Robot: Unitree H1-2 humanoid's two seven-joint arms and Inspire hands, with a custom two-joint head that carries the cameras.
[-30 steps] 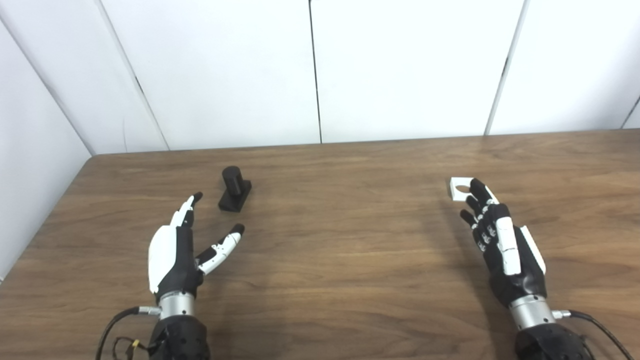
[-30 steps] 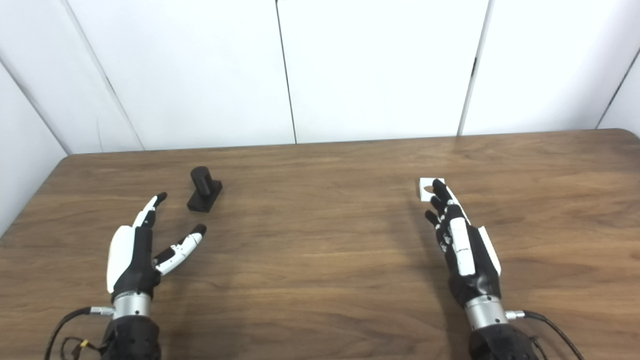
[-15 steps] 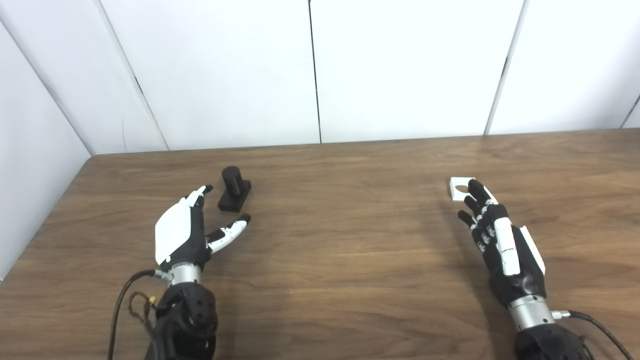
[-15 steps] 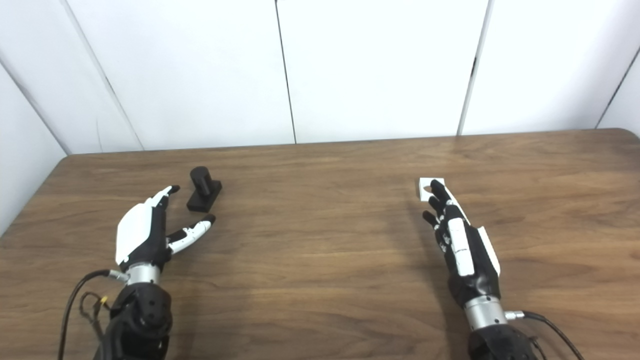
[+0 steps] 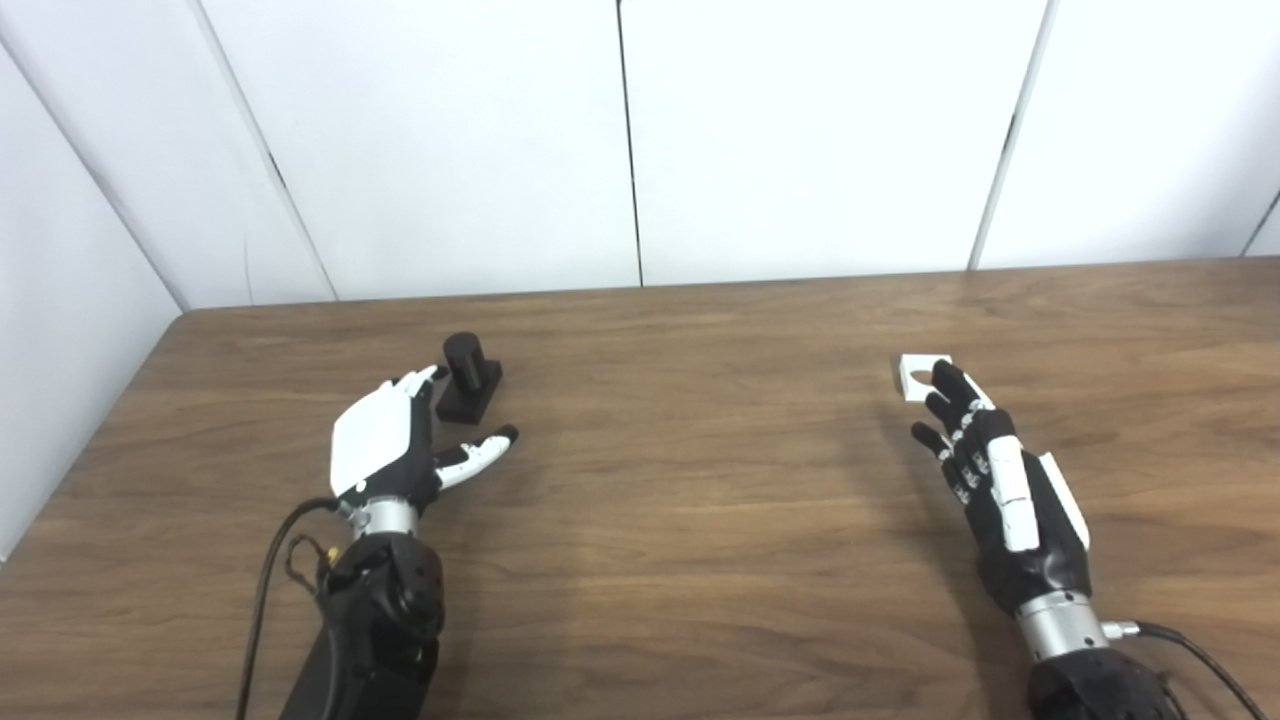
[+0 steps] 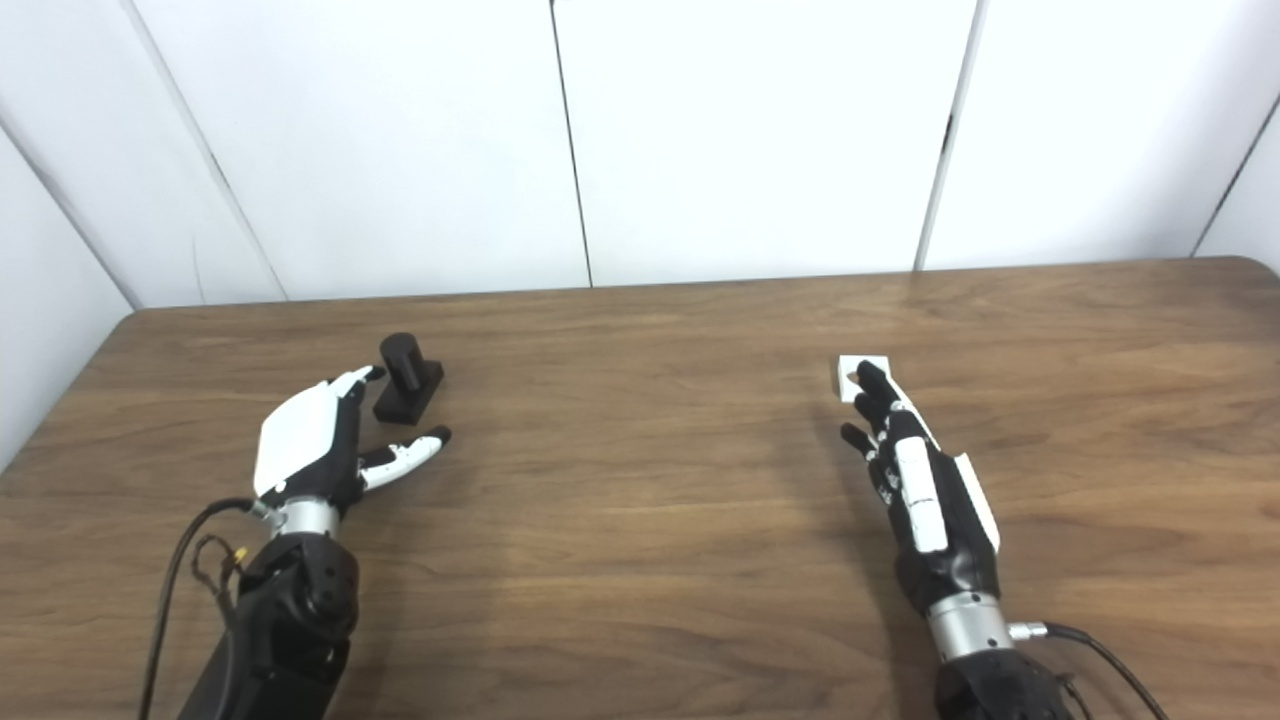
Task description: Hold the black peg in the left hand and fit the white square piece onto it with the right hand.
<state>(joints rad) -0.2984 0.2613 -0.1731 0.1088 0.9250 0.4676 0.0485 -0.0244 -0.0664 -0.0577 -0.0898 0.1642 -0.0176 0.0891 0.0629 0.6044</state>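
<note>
Since a second ago the left hand [image 5: 385,445] has travelled forward across the brown wood-grain table [image 5: 680,520], and its white-backed fingers [image 5: 415,382] now reach just beside the black peg, where earlier they lay well short of it. Over the same second the right hand [image 5: 1000,475] has barely shifted.

Nearest the camera, both dark forearms rise from the bottom edge, each trailing a thin black cable [image 5: 262,590] by its silver wrist ring. Left of centre, the left hand hovers released, fingers straight and thumb [image 5: 485,450] splayed to the right, grasping nothing; whether the fingertips touch the peg's base cannot be told. Over on the right, the right hand lies stretched out with its black fingers [image 5: 950,385] extended and spread apart, also holding nothing. Their tips overlap the near edge of the white square piece with a round hole [image 5: 915,372], partly covering the hole.

Farther back, the black cylindrical peg on its flat rectangular base [image 5: 468,372] stands upright on the table, just beyond and to the right of the left fingertips. White piece and peg are well apart, on opposite sides of the table. Behind the far edge stand plain white wall panels [image 5: 800,140] with dark vertical seams.
</note>
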